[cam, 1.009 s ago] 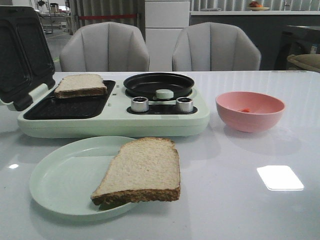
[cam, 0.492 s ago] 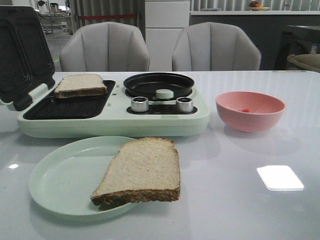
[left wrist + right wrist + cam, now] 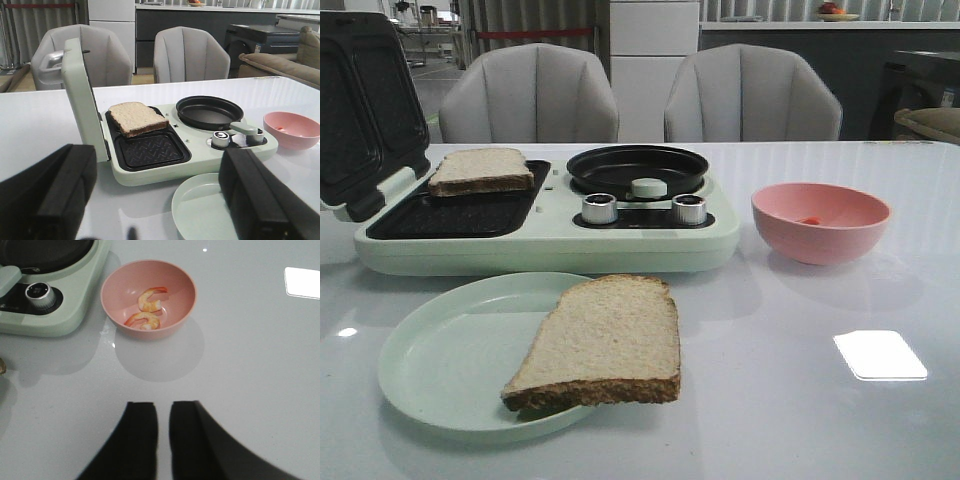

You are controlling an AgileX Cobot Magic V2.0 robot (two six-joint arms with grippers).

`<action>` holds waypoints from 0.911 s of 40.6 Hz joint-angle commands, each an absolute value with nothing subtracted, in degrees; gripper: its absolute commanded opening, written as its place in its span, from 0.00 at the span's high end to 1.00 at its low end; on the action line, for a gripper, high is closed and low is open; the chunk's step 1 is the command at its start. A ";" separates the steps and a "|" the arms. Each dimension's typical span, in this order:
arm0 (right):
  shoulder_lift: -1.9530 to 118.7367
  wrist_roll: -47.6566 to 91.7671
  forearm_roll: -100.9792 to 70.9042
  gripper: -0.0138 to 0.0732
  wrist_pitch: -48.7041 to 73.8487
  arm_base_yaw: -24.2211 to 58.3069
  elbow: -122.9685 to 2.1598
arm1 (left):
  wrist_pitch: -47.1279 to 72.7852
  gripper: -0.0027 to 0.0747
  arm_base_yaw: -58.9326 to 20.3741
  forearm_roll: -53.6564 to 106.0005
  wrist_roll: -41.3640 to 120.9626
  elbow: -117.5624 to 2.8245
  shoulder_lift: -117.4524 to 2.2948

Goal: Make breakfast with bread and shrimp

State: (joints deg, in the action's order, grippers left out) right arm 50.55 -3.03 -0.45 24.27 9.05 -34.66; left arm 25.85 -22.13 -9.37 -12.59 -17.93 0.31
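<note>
Far left: sandwich maker [image 3: 545, 235] lying open, lid [image 3: 365, 110] tipped back, one slice of bread [image 3: 480, 170] resting at the back of the ridged grill plate [image 3: 455, 215], crust edge facing forward. Looks light, soft, easily dented; best taken by the crust edge, gently, not by the spongy middle.

Nearer, in front of the appliance: pale green plate [image 3: 440, 355] carrying the second slice [image 3: 605, 340], right half overhanging the rim. Handy, that overhang — likely the easiest place to pinch from the side. Floppy under its own weight, probably, so a hold well in from the corner.

Left gripper [image 3: 155, 197] seen only from its wrist camera, jaws spread wide, nothing between them, hanging above the table short of the plate.

Middle: small black pan [image 3: 638, 168] and two knobs [image 3: 645, 209] on the appliance.

Right: pink bowl [image 3: 820, 222] with two curled shrimp [image 3: 147, 311] at the bottom, lying just beside each other. Small, light, probably slick and rounded; a pinch across the thick curled body seems safer than the tail.

Right gripper [image 3: 162, 427] above bare table near the bowl, jaws nearly together with a thin gap, holding nothing.
</note>
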 commanded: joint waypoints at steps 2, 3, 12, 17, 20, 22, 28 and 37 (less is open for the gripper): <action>50.33 -2.95 0.48 0.14 21.11 9.09 -36.83 | 21.57 0.24 -22.57 -9.54 -13.01 -19.50 0.49; 50.33 -2.95 0.48 0.09 21.11 9.09 -36.83 | 21.57 0.24 -22.57 -9.54 -13.01 -19.50 0.49; 52.17 -3.00 -5.90 0.15 21.71 9.09 -36.83 | 21.57 0.24 -22.57 -9.54 -13.01 -19.50 0.49; 55.04 -2.95 -12.72 0.15 22.54 9.09 -36.83 | 21.57 0.24 -22.57 -9.54 -13.01 -19.50 0.49; 57.69 -2.89 -16.77 0.15 23.47 9.09 -36.87 | 21.57 0.24 -22.57 -9.54 -13.01 -19.50 0.49; 59.54 -2.06 -19.54 0.15 24.17 9.09 -36.87 | 21.57 0.24 -22.57 -9.54 -13.01 -19.50 0.49; 65.66 5.86 -29.83 0.15 26.45 9.09 -37.08 | 21.57 0.24 -22.57 -9.54 -13.01 -19.50 0.49; 74.38 24.82 -52.02 0.26 30.72 9.09 -40.25 | 21.57 0.24 -22.57 -9.54 -13.01 -19.50 0.49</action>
